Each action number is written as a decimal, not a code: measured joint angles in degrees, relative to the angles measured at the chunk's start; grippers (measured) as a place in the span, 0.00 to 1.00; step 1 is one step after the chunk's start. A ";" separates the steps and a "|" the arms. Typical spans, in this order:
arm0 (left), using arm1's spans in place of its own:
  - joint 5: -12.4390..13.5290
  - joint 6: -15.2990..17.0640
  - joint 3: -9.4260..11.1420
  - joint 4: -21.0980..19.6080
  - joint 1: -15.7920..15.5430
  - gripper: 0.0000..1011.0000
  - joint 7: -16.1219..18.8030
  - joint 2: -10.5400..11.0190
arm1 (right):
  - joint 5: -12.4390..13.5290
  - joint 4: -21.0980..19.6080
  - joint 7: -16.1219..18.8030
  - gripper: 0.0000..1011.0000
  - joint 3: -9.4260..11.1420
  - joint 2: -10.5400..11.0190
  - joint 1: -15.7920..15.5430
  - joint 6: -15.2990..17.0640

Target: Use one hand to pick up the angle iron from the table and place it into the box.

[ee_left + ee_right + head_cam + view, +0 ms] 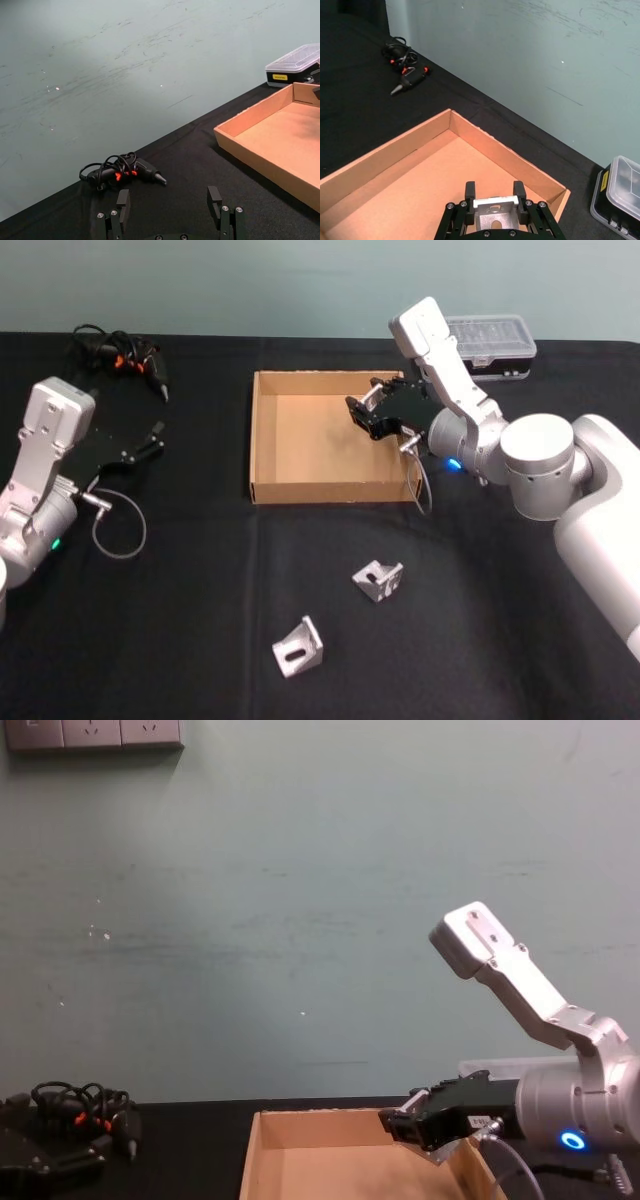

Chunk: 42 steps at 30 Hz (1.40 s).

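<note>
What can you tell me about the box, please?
The box is a wide, shallow tan cardboard tray with no lid and low upright walls. It sits flat on the black table. The right gripper, shut on an angle iron, hangs over its right side, apparently without touching it.

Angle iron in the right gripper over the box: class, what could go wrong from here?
1. The right gripper holds the angle iron above the box floor, jaws on one edge only; released from there it may bounce over the low wall.
2. The cable loop on that arm hangs at the box's near right corner and could snag it, dragging the box.
The left gripper sits idle at the left.
</note>
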 joint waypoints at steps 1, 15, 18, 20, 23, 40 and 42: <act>0.00 0.00 0.00 0.00 0.00 1.00 0.00 0.00 | -0.17 0.41 -0.03 0.45 0.02 -0.19 0.20 -0.08; 0.00 0.00 -0.01 0.00 0.00 1.00 0.00 0.00 | -3.33 7.84 -0.59 0.45 0.28 -3.06 3.43 -1.19; 0.00 0.00 0.00 0.00 0.00 1.00 0.00 0.00 | -3.98 8.59 -0.66 0.45 0.52 -3.45 3.63 -1.07; 0.00 0.00 -0.01 0.00 0.00 1.00 0.00 0.00 | -4.20 8.70 -0.66 0.45 0.65 -3.51 3.63 -0.98; 0.00 0.00 0.00 0.00 0.00 1.00 0.00 0.00 | -4.53 8.85 -0.57 0.45 0.90 -3.62 3.45 -0.88; 0.00 0.00 -0.01 0.00 0.00 1.00 0.00 0.00 | -5.09 8.17 0.90 0.80 2.86 -3.91 2.81 -1.25; 0.00 0.00 -0.01 0.00 0.00 1.00 0.00 0.00 | -4.78 6.77 1.31 0.86 3.19 -3.69 2.31 -1.14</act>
